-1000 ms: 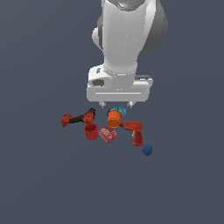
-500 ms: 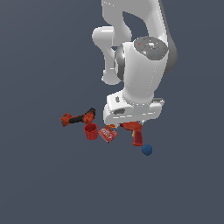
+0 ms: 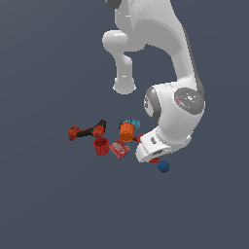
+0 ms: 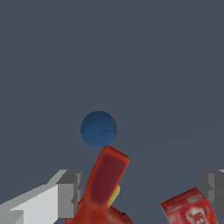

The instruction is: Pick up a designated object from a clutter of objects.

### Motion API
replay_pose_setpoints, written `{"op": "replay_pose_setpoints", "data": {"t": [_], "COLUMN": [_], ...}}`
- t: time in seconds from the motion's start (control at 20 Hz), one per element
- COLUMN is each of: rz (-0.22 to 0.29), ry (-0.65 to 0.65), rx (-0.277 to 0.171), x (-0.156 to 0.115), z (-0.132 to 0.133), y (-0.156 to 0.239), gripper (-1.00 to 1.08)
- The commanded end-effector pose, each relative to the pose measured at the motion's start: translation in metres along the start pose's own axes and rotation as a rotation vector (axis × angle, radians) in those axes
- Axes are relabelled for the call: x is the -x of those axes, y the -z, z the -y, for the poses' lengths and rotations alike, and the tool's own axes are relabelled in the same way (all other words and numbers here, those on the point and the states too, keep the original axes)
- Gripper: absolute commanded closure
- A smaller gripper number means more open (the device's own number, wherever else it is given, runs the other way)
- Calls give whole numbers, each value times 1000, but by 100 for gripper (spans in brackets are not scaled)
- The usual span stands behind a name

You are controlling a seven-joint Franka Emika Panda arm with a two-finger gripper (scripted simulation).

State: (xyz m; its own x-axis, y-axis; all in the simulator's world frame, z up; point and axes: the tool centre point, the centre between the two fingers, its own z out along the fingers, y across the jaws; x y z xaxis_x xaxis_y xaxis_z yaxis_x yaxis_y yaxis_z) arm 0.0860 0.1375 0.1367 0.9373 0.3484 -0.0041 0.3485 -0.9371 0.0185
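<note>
looking at the exterior view, the arm's big white wrist covers most of the red drill [image 3: 154,159], so only slivers of red poke out around the hand, and the gripper [image 3: 151,156] itself is basically buried under that white housing there. can't make out its fingertips from that side at all.

the wrist view helps more: two grey fingers [image 4: 70,192] show at either edge of the picture, wide apart with nothing clamped between them, so the gripper [image 4: 142,189] is spread and holding nothing. both fingers are cut off by the frame edge. between them sits the red drill [image 4: 104,183], also cut off, with a bit of yellow behind it that i can't identify. the red box [image 4: 189,211] pokes in at a corner, its label too blurry to read.

the dark blue ball [image 3: 163,167] lies on the grey worktop [image 3: 48,204] by itself, just off the edge of the clutter on the exterior view's right, close beside the white hand but not touching it. in the wrist view the dark blue ball [image 4: 99,129] sits beyond the tip of the drill, outside the gap between the fingers, fully visible.

rest of the pile is out in the open: red cup [image 3: 101,146], red box [image 3: 119,148], orange ribbed thing [image 3: 126,131] with a cyan piece behind it, and the red-and-black tool [image 3: 87,131] furthest to the exterior view's left.
</note>
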Motion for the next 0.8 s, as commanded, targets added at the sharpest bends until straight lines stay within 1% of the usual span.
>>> {"op": "replay_pose_setpoints", "data": {"t": [0.0,0.35,0.75], "rz": [-2,-5,-4], "ry": [33,89,98], "rx": [-5,-16,-18], "x": [-8,-18,-19], "z": [12,34,38], "y": [-17,-48,-56], "gripper": [-92,-92,-92]}}
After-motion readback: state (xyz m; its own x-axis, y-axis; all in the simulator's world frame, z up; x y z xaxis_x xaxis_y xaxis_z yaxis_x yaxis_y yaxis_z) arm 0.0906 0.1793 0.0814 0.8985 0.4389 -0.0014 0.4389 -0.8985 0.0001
